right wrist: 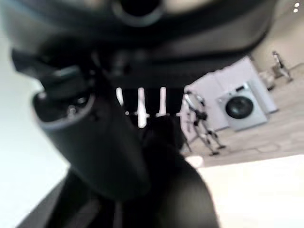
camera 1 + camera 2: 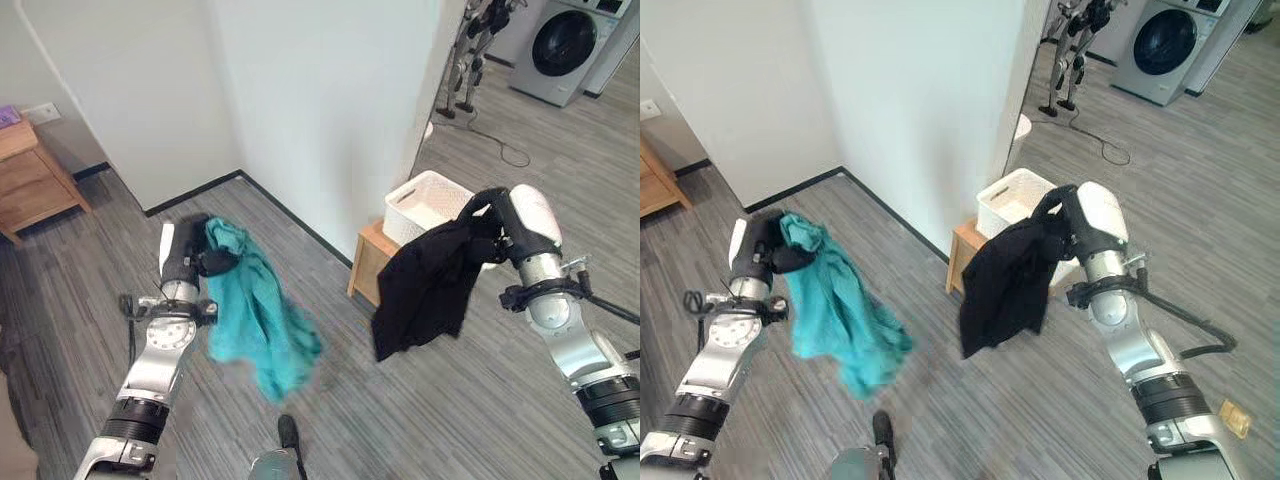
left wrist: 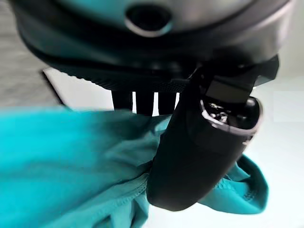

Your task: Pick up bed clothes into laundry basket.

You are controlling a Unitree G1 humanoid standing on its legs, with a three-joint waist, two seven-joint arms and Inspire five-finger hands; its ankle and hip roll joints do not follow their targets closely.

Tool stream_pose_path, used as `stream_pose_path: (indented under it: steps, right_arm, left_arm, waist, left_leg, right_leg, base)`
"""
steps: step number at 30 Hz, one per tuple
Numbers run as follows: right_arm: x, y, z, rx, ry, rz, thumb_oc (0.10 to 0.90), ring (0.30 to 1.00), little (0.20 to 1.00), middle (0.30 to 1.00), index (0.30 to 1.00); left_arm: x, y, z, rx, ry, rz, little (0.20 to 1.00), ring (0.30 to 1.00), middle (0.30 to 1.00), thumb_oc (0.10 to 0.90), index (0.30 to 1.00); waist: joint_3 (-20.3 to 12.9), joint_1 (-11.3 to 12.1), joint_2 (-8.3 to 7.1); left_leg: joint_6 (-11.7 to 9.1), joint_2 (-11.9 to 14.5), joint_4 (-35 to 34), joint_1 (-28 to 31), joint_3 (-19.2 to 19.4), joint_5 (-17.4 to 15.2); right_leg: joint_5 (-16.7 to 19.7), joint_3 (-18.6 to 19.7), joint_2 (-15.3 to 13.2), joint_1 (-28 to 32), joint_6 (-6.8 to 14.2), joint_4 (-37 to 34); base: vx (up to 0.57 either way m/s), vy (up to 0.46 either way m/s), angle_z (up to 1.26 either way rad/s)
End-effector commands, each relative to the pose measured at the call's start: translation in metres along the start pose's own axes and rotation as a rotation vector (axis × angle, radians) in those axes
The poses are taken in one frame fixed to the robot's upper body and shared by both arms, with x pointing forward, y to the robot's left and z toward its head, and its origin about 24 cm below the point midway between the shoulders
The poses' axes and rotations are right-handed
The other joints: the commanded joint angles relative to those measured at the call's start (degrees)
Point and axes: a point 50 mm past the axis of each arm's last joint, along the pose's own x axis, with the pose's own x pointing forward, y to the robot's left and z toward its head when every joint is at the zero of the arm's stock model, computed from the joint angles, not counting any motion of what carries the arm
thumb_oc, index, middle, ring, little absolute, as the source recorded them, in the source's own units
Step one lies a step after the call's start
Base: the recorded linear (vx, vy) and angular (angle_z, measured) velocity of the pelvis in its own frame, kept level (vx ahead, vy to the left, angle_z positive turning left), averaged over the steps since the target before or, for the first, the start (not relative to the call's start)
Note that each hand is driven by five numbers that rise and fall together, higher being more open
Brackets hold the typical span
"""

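Observation:
A teal cloth (image 2: 256,315) hangs from my left hand (image 2: 195,260), which is shut on its top edge; the wrist view shows the thumb (image 3: 199,152) pressed over the teal cloth (image 3: 71,161). My right hand (image 2: 490,225) is shut on a black garment (image 2: 425,285) that dangles above the floor, just in front of the white laundry basket (image 2: 425,200). The basket stands on a low wooden stool (image 2: 368,262) against the white wall. In the right wrist view the thumb (image 1: 95,142) lies over the black garment (image 1: 166,185).
A white wall corner (image 2: 330,110) juts out between the two arms. A wooden bedside table (image 2: 30,180) stands at the far left. A washing machine (image 2: 565,45) and a two-legged robot (image 2: 470,55) are down the passage at the back right. Grey plank floor (image 2: 420,410) lies open below.

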Motion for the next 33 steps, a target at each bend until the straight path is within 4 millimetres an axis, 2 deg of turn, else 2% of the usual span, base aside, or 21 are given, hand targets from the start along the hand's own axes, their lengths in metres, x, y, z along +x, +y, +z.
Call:
stream_pose_path:
  steps: [1, 2, 3, 4, 5, 7, 9, 10, 12, 15, 17, 21, 23, 24, 25, 27, 28, 29, 30, 31, 33]
  right_arm:
    - [0.032, -0.078, 0.057, 0.004, -0.223, -0.377, 0.4, 0.3, 0.3, 0.3, 0.3]
    - [0.031, -0.083, 0.062, 0.011, -0.241, -0.407, 0.4, 0.3, 0.3, 0.3, 0.3]
    - [0.031, -0.089, 0.068, 0.015, -0.262, -0.438, 0.4, 0.3, 0.3, 0.3, 0.3]
    - [0.031, -0.096, 0.074, 0.012, -0.287, -0.465, 0.4, 0.3, 0.3, 0.3, 0.3]
    - [0.03, -0.102, 0.076, 0.008, -0.299, -0.484, 0.4, 0.3, 0.3, 0.3, 0.3]
    - [0.026, -0.109, 0.082, 0.014, -0.326, -0.505, 0.4, 0.3, 0.3, 0.3, 0.3]
    - [0.021, -0.113, 0.083, 0.011, -0.338, -0.523, 0.4, 0.3, 0.3, 0.3, 0.3]
    - [0.014, -0.116, 0.081, -0.007, -0.342, -0.54, 0.4, 0.3, 0.3, 0.3, 0.3]
    - [0.009, -0.119, 0.082, -0.014, -0.351, -0.565, 0.4, 0.3, 0.3, 0.3, 0.3]
    - [0.008, -0.125, 0.089, -0.05, -0.38, -0.584, 0.4, 0.3, 0.3, 0.3, 0.3]
    - [0.008, -0.129, 0.093, -0.062, -0.399, -0.593, 0.4, 0.3, 0.3, 0.3, 0.3]
    - [0.014, -0.136, 0.104, -0.08, -0.439, -0.586, 0.4, 0.3, 0.3, 0.3, 0.3]
    - [0.024, -0.138, 0.11, -0.067, -0.451, -0.561, 0.4, 0.3, 0.3, 0.3, 0.3]
    - [0.026, -0.138, 0.111, -0.067, -0.454, -0.56, 0.4, 0.3, 0.3, 0.3, 0.3]
    - [0.034, -0.143, 0.115, -0.079, -0.451, -0.542, 0.4, 0.3, 0.3, 0.3, 0.3]
    - [0.042, -0.149, 0.124, -0.109, -0.462, -0.535, 0.4, 0.3, 0.3, 0.3, 0.3]
    - [0.043, -0.151, 0.125, -0.12, -0.459, -0.53, 0.4, 0.3, 0.3, 0.3, 0.3]
    - [0.044, -0.151, 0.126, -0.121, -0.462, -0.53, 0.4, 0.3, 0.3, 0.3, 0.3]
    - [0.046, -0.152, 0.129, -0.131, -0.465, -0.524, 0.4, 0.3, 0.3, 0.3, 0.3]
    - [0.047, -0.151, 0.128, -0.125, -0.454, -0.514, 0.4, 0.3, 0.3, 0.3, 0.3]
    - [0.048, -0.148, 0.123, -0.126, -0.435, -0.488, 0.4, 0.3, 0.3, 0.3, 0.3]
  left_arm:
    - [0.016, 0.004, 0.068, -0.035, -0.334, 0.031, 0.3, 0.3, 0.3, 0.4, 0.3]
    - [0.017, 0.003, 0.071, -0.027, -0.344, 0.03, 0.3, 0.3, 0.3, 0.4, 0.3]
    - [0.018, 0.005, 0.072, -0.024, -0.347, 0.037, 0.3, 0.3, 0.3, 0.4, 0.3]
    - [0.019, 0.005, 0.075, -0.02, -0.355, 0.037, 0.3, 0.3, 0.3, 0.4, 0.3]
    - [0.02, 0.005, 0.076, -0.017, -0.359, 0.035, 0.3, 0.3, 0.3, 0.4, 0.3]
    - [0.021, 0.003, 0.077, 0.001, -0.367, 0.023, 0.3, 0.3, 0.3, 0.4, 0.3]
    - [0.02, 0.001, 0.077, 0.007, -0.372, 0.01, 0.3, 0.3, 0.3, 0.4, 0.3]
    - [0.021, -0.004, 0.078, 0.002, -0.375, -0.001, 0.3, 0.3, 0.3, 0.4, 0.3]
    - [0.024, -0.007, 0.079, 0.002, -0.373, -0.008, 0.3, 0.3, 0.3, 0.4, 0.3]
    - [0.026, -0.009, 0.079, 0.015, -0.373, -0.017, 0.3, 0.3, 0.3, 0.4, 0.3]
    - [0.024, -0.01, 0.077, 0.022, -0.374, -0.028, 0.3, 0.3, 0.3, 0.4, 0.3]
    - [0.017, -0.023, 0.069, -0.033, -0.351, -0.065, 0.3, 0.3, 0.3, 0.4, 0.3]
    - [0.015, -0.029, 0.069, -0.063, -0.349, -0.08, 0.3, 0.3, 0.3, 0.4, 0.3]
    - [0.015, -0.028, 0.069, -0.065, -0.349, -0.077, 0.3, 0.3, 0.3, 0.4, 0.3]
    - [0.015, -0.029, 0.072, -0.091, -0.354, -0.083, 0.3, 0.3, 0.3, 0.4, 0.3]
    - [0.015, -0.029, 0.074, -0.12, -0.355, -0.082, 0.3, 0.3, 0.3, 0.4, 0.3]
    - [0.016, -0.029, 0.073, -0.125, -0.349, -0.079, 0.3, 0.3, 0.3, 0.4, 0.3]
    - [0.016, -0.029, 0.073, -0.127, -0.35, -0.076, 0.3, 0.3, 0.3, 0.4, 0.3]
    - [0.015, -0.031, 0.074, -0.137, -0.348, -0.078, 0.3, 0.3, 0.3, 0.4, 0.3]
    - [0.015, -0.032, 0.075, -0.149, -0.351, -0.078, 0.3, 0.3, 0.3, 0.4, 0.3]
    - [0.011, -0.033, 0.072, -0.168, -0.348, -0.087, 0.3, 0.3, 0.3, 0.4, 0.3]
  waist:
    - [-5.73, -2.39, -2.81]
    - [-5.28, -3.33, -2.19]
    - [-5.05, -4.39, -1.38]
    - [-4.87, -5.15, -0.9]
    - [-4.51, -5.88, -0.6]
    - [-3.91, -7.34, 0.0]
    - [-4.18, -8.47, -0.07]
    - [-4.41, -9.46, -0.26]
    - [-4.63, -9.93, -0.49]
    - [-5.06, -9.74, -0.5]
    - [-6.1, -9.57, -0.9]
    - [-7.89, -9.35, -0.84]
    - [-8.36, -8.94, -0.51]
    - [-8.32, -9.08, -0.31]
    - [-8.46, -8.29, -0.3]
    - [-7.62, -7.26, -0.5]
    - [-7.19, -6.75, -0.96]
    - [-7.04, -7.03, -0.72]
    - [-6.18, -5.9, -1.99]
    - [-5.33, -5.83, -2.22]
    - [-4.25, -4.69, -2.85]
  left_leg:
    - [-2.49, -1.2, 0.09, -3.59, -1.55, -2.86]
    - [-2.08, -1.09, -0.14, -1.75, -1.48, -4.1]
    - [-1.99, -0.9, -0.22, 0.06, -1.3, -5.46]
    - [-2.58, -0.95, -0.22, 1.88, -2.07, -7.56]
    - [-2.82, -0.96, -0.22, 2.77, -2.37, -8.15]
    - [-3.92, 0.06, -0.22, 4.3, -3.02, -8.86]
    - [-5.11, 0.56, -0.22, 5.48, -3.41, -9.7]
    - [-6.01, 1.45, -0.22, 6.03, -3.48, -9.41]
    - [-7.1, 2.4, -0.22, 7.78, -3.63, -10.64]
    - [-8.27, 3.5, -0.22, 10.56, -3.19, -12.77]
    - [-8.61, 3.57, -0.22, 11.91, -2.66, -13.47]
    - [-10.51, 6.05, -0.11, 14.04, -2.63, -12.46]
    - [-11.9, 8.01, 1.61, 13.95, -2.99, -10.19]
    - [-12.09, 8.23, 1.8, 13.83, -3.05, -10.18]
    - [-13.91, 10.91, 8.01, 12.08, -4.12, -6.48]
    - [-15.07, 14.87, 19.85, 8.18, -7.3, -1.98]
    - [-14.42, 15.48, 23.59, 7.05, -8.27, -0.61]
    - [-14.57, 15.81, 24.37, 6.54, -8.76, -0.84]
    - [-13.29, 16.46, 29.16, 4.74, -9.39, 1.26]
    - [-12.9, 16.58, 30.78, 3.04, -9.43, 0.67]
    - [-11.63, 13.65, 30.14, -1.26, -9.58, -3.31]
  right_leg:
    - [12.54, -2.39, 2.06, 0.85, -0.14, 9.87]
    - [14.09, -3.05, 0.52, -2.18, 0.09, 14.23]
    - [13.73, -4.96, -1.57, -4.4, -0.37, 15.61]
    - [11.21, -6.16, -3.35, -6.54, -0.77, 13.89]
    - [9.38, -7.27, -4.09, -7.59, -1.48, 12.05]
    - [5.06, -10.11, -3.66, -8.52, -3.58, 4.96]
    - [4.4, -10.83, -2.19, -9.36, -4.05, -4.91]
    - [8.36, -10.83, -1.04, -10.47, -3.82, -13.48]
    - [12.15, -11.21, -1.74, -11.8, -2.61, -19.2]
    - [13.79, -12.83, -2.53, -11.84, -1.28, -21.78]
    - [14.21, -12.99, -2.58, -11.38, -1.47, -22.13]
    - [13.89, -13.0, -0.7, -9.04, -2.62, -22.17]
    - [12.38, -13.28, 1.02, -7.94, -3.82, -22.33]
    - [12.27, -13.34, 1.2, -7.95, -3.97, -22.32]
    - [9.9, -13.45, 3.32, -6.39, -5.76, -22.39]
    - [7.06, -13.53, 5.96, -3.92, -8.77, -22.39]
    - [6.44, -13.65, 6.33, -3.01, -9.54, -22.39]
    - [6.32, -13.89, 6.55, -2.95, -9.7, -22.39]
    - [5.09, -13.86, 6.91, -1.12, -10.82, -22.39]
    - [4.47, -13.71, 7.08, -0.18, -11.21, -22.39]
    - [3.62, -12.78, 7.05, 1.09, -10.94, -22.39]
  base:
    - [0.29, 0.146, -0.18]
    - [0.25, 0.107, 0.08]
    - [0.45, 0.147, 0.23]
    - [0.43, 0.09, 0.29]
    - [0.39, 0.025, 0.18]
    - [0.3, -0.095, 0.09]
    - [0.32, -0.197, 0.37]
    - [0.35, -0.265, 0.49]
    - [0.31, -0.246, 0.42]
    - [0.28, -0.197, 0.21]
    - [0.33, -0.232, -0.16]
    - [0.24, -0.221, -0.4]
    - [0.15, -0.215, -0.42]
    - [0.16, -0.322, -0.26]
    - [0.16, -0.36, -0.23]
    - [0.23, -0.475, -0.31]
    - [0.14, -0.291, -0.34]
    - [0.2, -0.27, -0.26]
    - [0.2, -0.262, -0.16]
    - [0.27, -0.31, 0.09]
    - [0.16, -0.14, 0.05]
